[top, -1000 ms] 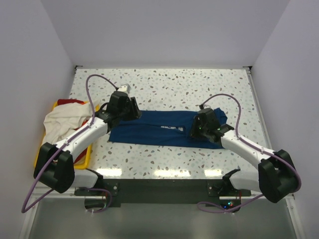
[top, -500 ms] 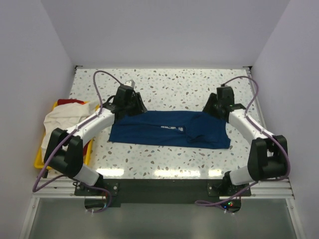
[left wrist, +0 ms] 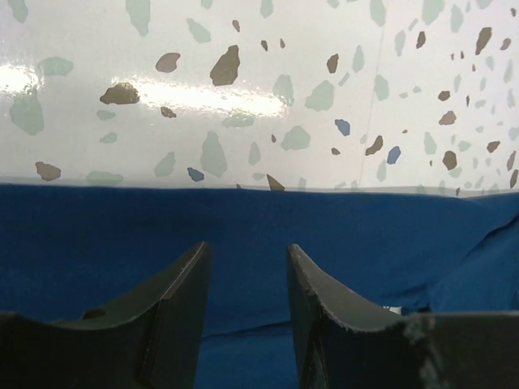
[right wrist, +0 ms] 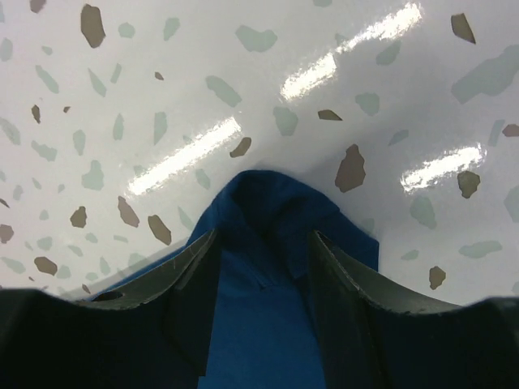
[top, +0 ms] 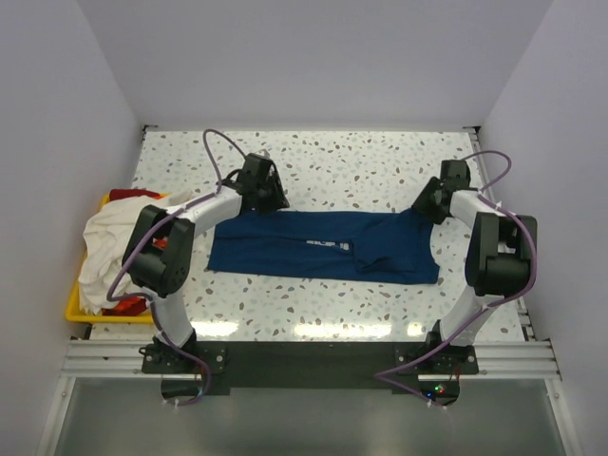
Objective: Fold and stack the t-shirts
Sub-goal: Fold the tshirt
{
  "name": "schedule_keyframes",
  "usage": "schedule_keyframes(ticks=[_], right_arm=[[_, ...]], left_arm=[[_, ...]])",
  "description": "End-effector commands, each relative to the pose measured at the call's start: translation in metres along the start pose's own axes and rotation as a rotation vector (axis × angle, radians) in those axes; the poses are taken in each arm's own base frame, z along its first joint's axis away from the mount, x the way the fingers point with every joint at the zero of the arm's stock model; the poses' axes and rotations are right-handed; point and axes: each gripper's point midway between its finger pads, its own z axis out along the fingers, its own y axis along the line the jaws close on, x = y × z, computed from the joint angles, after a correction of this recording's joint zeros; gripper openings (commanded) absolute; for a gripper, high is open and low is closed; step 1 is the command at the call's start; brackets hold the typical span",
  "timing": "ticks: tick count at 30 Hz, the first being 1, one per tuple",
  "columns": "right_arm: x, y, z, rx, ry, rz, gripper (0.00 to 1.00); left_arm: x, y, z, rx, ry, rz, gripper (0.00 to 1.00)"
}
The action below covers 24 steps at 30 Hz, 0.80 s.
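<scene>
A navy blue t-shirt [top: 323, 247] lies folded into a long band across the middle of the table, a small white print showing on top. My left gripper [top: 273, 197] hovers over its far edge, left of the middle. In the left wrist view the gripper [left wrist: 247, 251] is open above flat navy cloth [left wrist: 243, 215], nothing pinched. My right gripper [top: 425, 204] is at the far right corner. There the gripper [right wrist: 263, 235] is open, with a raised fold of the navy cloth [right wrist: 272, 194] lying between the fingers. A cream-white t-shirt [top: 109, 242] and a red one [top: 123, 195] are piled at the left.
A yellow bin [top: 71, 309] at the table's left edge holds the piled shirts. White walls close in the back and both sides. Purple cables loop above both arms. The speckled tabletop [top: 361, 171] stretches beyond the navy shirt.
The right arm has swung outward and away from me to the shirt's far right corner, the left slightly inward. The right gripper has opened. The shirt's right end now lies spread out.
</scene>
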Motion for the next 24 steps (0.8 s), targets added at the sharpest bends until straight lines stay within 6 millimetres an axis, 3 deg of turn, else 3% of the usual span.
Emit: schedule_keyframes(ticks=[1, 11, 17, 24], right_arm=[[-0.032, 0.017, -0.003, -0.089, -0.085, -0.002, 0.5], [-0.032, 0.028, -0.008, -0.175, -0.116, 0.003, 0.45], [-0.023, 0.018, 0.002, -0.165, -0.102, 0.019, 0.37], [-0.016, 0.016, 0.003, -0.176, -0.097, 0.027, 0.34]], left_arm=[[-0.019, -0.005, 0.005, 0.01, -0.048, -0.022, 0.47], [-0.009, 0.004, 0.022, -0.014, -0.022, -0.024, 0.46], [-0.007, 0.006, 0.026, -0.015, -0.017, -0.024, 0.46], [0.003, 0.011, 0.036, -0.022, 0.011, -0.029, 0.45]])
